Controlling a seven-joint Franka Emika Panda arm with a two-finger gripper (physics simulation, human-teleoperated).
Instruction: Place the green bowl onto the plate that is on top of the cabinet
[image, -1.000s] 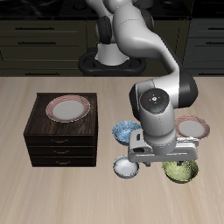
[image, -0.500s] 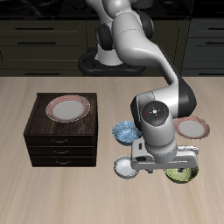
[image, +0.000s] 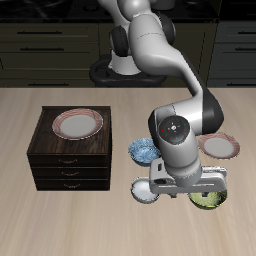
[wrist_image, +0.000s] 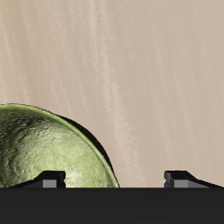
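Observation:
The green bowl (image: 211, 199) sits on the table near the front edge, partly hidden by my hand; it fills part of the wrist view (wrist_image: 44, 149). My gripper (image: 194, 190) is low over it and open. In the wrist view the gripper (wrist_image: 116, 180) has one fingertip (wrist_image: 54, 179) over the bowl's inside and the other (wrist_image: 180, 179) over bare table, so the jaws straddle the rim. The plate (image: 77, 123) with its pink rim lies on top of the dark-brown cabinet (image: 68, 165), well away from the gripper.
A blue patterned bowl (image: 142, 149) stands between the cabinet and my arm. A small white bowl (image: 146, 192) sits beside the gripper near the front edge. A second pink-rimmed plate (image: 221, 147) lies on the table behind the green bowl.
My gripper has come down and slightly forward onto the green bowl, most of it in the first half second. The bowl and other dishes have not moved.

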